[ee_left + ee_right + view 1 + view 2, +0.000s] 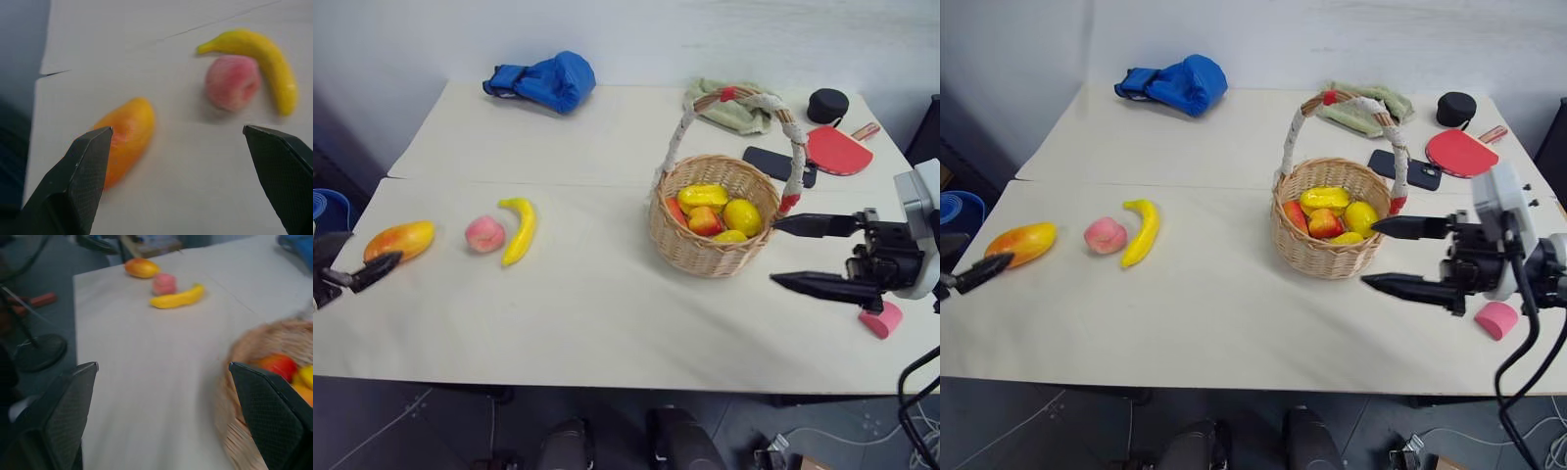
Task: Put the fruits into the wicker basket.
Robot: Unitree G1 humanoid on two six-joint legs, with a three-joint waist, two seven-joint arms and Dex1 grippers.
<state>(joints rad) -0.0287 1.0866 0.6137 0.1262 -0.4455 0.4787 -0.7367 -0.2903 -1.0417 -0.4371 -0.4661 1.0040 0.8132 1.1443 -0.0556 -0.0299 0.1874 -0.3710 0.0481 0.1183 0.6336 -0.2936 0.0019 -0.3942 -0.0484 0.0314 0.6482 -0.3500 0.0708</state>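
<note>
Both jaws gape, empty: left (340,262) beside mango (399,239), right (791,255) beside wicker basket (705,250).

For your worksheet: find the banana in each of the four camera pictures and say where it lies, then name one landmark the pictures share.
Left eye view: banana left of centre, beside the peach.
Right eye view: the same spot, left of centre.
Left wrist view: upper right, curving round the peach.
Right wrist view: upper middle, just below the peach.
Shared landmark: the peach, next to the banana everywhere.
</note>
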